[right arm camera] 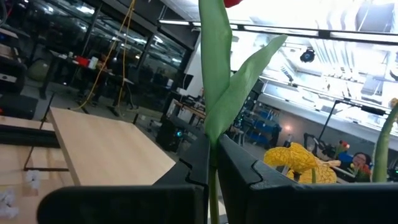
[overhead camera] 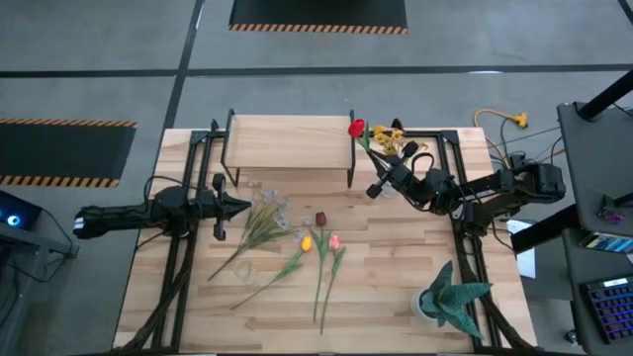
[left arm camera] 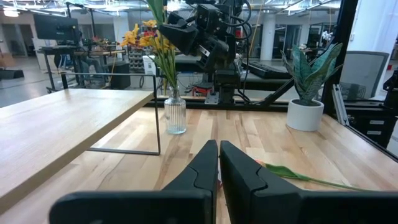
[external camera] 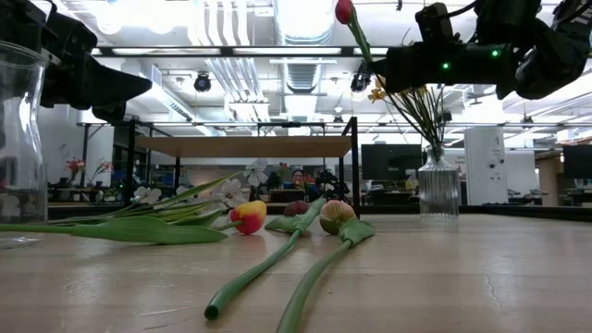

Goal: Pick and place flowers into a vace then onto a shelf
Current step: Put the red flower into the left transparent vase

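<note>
The potted plant with green spiky leaves in a white pot (overhead camera: 447, 297) stands at the near right corner of the light wooden worktop (overhead camera: 396, 297).

4 long green-stemmed artificial flowers lie flat on the middle of the worktop: the yellow tulip (overhead camera: 306, 242), the pink tulip (overhead camera: 334, 241), the dark maroon tulip (overhead camera: 319, 219) and, toward the left edge, the spray of small pale blossoms (overhead camera: 259, 222). Their stems point toward the near edge.

The left gripper (overhead camera: 240, 206) is just left of the spray, above the worktop. Its 2 dark fingers (left arm camera: 205, 168) are pressed together and hold nothing. In the low view a clear glass vessel (external camera: 20, 139) stands at the left, near the camera.

The right gripper (overhead camera: 376, 188) is near the far right part of the worktop, beside the right end of the shelf. Its fingers are clamped on the green stem of the red tulip (overhead camera: 357, 128). The stem passes between the fingers and the bloom rises above the gripper, over the right end of the shelf.

The ribbed clear glass vase (external camera: 437, 190) stands on the worktop just right of the shelf, below the right gripper. It holds the bunch of yellow blooms (overhead camera: 390, 138). Whether the red tulip's stem end reaches into the vase cannot be told.

The small low shelf with light wooden top board and thin black metal legs (overhead camera: 287, 143) stands along the far edge.
</note>
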`<state>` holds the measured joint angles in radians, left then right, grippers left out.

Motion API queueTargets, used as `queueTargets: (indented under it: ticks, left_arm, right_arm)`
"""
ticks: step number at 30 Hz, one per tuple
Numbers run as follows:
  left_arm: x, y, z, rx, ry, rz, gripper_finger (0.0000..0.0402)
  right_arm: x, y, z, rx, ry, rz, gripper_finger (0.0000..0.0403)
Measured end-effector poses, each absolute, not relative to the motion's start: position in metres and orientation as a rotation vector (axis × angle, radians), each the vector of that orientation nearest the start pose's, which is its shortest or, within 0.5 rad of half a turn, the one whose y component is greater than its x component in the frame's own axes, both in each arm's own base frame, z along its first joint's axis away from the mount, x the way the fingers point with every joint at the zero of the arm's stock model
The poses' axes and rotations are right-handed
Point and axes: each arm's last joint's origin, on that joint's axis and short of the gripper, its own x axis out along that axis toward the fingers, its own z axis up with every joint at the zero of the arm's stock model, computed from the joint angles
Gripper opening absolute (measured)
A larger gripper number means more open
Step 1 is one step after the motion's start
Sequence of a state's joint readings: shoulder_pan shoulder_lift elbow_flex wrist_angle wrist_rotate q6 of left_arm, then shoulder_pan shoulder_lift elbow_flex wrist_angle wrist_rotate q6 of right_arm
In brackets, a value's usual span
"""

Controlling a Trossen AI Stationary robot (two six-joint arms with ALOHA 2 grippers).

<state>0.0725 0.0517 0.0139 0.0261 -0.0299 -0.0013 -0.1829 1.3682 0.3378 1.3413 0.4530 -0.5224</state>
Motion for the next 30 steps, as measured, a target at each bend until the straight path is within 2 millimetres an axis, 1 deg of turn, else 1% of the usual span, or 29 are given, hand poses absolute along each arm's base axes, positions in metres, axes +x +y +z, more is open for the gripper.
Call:
queueTargets:
  ticks: [9, 17, 25, 30]
  left_arm:
    - [0.100, 0.008, 0.167, -0.002, 0.012, 0.102, 0.0001]
    - [0.100, 0.008, 0.167, -0.002, 0.011, 0.102, 0.0001]
    - [0.100, 0.008, 0.167, -0.002, 0.011, 0.102, 0.0001]
    - [0.100, 0.008, 0.167, -0.002, 0.011, 0.102, 0.0001]
  right_arm:
    - [0.225, -0.055, 0.208, -0.425, -0.128, -0.727, 0.0013]
    - [0.222, -0.057, 0.205, -0.290, -0.148, -0.798, 0.0013]
    - [0.221, -0.057, 0.204, -0.253, -0.154, -0.806, 0.0013]
    - [0.218, -0.057, 0.198, -0.250, -0.126, -0.819, 0.0013]
